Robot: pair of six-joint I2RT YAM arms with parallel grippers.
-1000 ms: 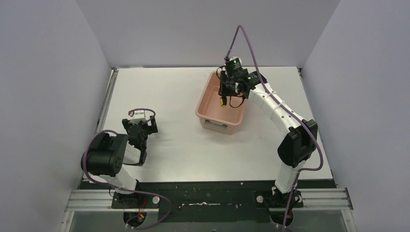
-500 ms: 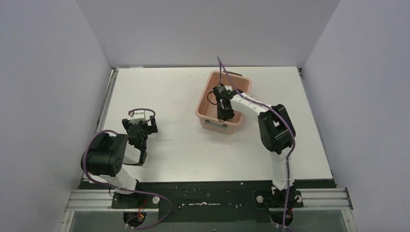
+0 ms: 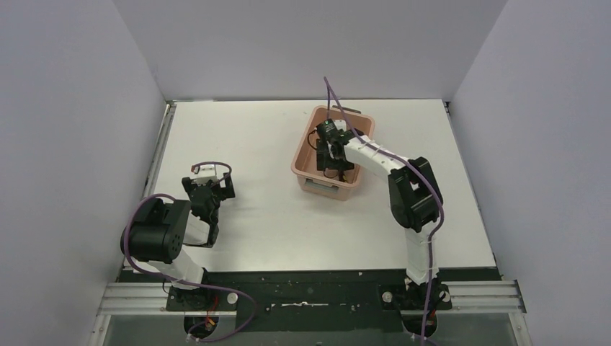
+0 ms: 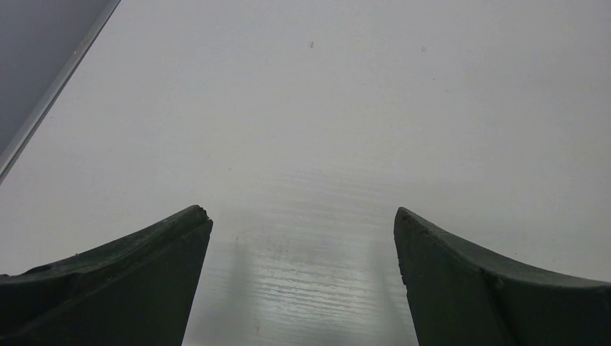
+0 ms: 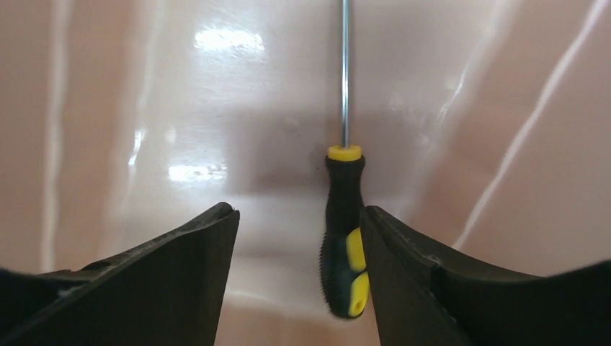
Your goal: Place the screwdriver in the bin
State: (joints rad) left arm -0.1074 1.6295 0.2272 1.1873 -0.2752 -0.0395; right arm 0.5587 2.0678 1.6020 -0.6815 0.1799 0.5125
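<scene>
**Bin** (image 3: 322, 189): a salmon-pink tub is being carried by the white tabletop (image 3: 245, 137), right of centre and toward the far wall. One item is being contained in it, the screwdriver (image 5: 344, 189).

**Screwdriver:** in the right wrist view it is being shown lying on the pink floor of the bin. Its yellow-and-black handle is nearest the camera, and its thin metal shaft is pointing straight away. In the top view it is being hidden by the right arm.

**Right tool** (image 5: 297, 215): it is being held down inside the bin, low over the floor, with its fingers parted. The handle is being flanked by both fingers. It lies close against the finger on the right of the view, with a clear gap to the other. Whether that finger is being touched cannot be told. Nothing is being clamped.

**Left tool** (image 4: 302, 216): it is being held spread wide over the tabletop on the near left, well apart from the bin. Nothing is being gripped between its fingers.
</scene>
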